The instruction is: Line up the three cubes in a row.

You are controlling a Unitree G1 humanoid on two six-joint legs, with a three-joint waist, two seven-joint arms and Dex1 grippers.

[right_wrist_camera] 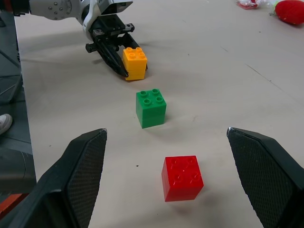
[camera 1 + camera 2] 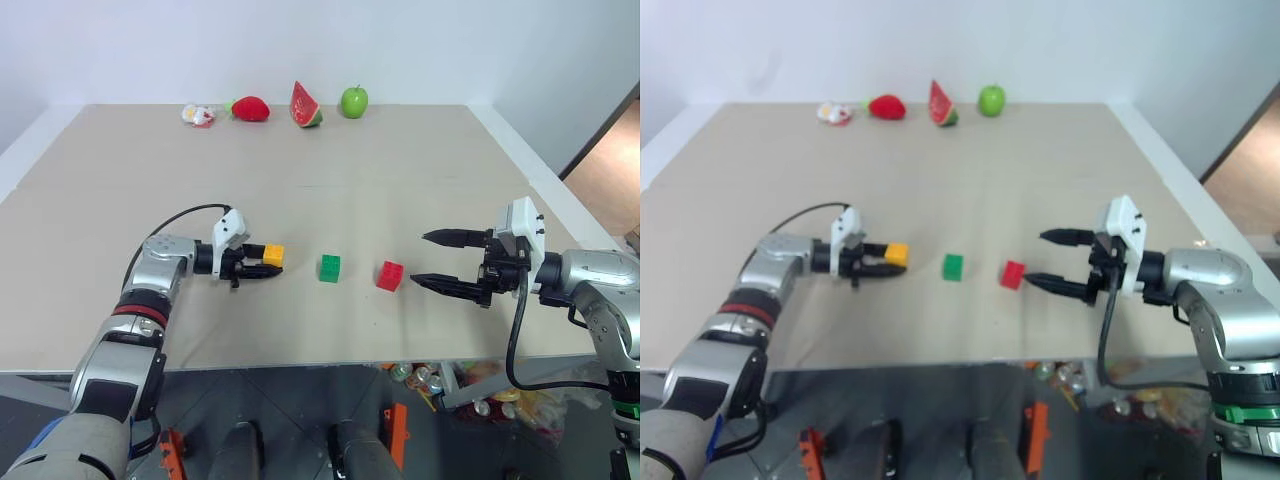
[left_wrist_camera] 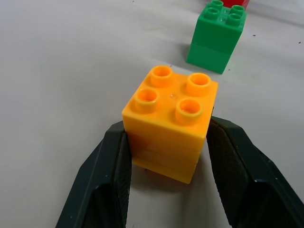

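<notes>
The studded yellow-orange cube (image 3: 168, 122) sits clamped in the left hand (image 2: 256, 268) on the matte beige surface (image 2: 400, 180), glossy green cube (image 2: 330, 267) and red cube (image 2: 390, 275) alongside, right hand (image 2: 440, 260) spread wide.

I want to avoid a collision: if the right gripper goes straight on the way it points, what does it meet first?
Probably the red cube: it lies just ahead of the open right gripper, though whether the gripper would pass above it is unclear.
</notes>
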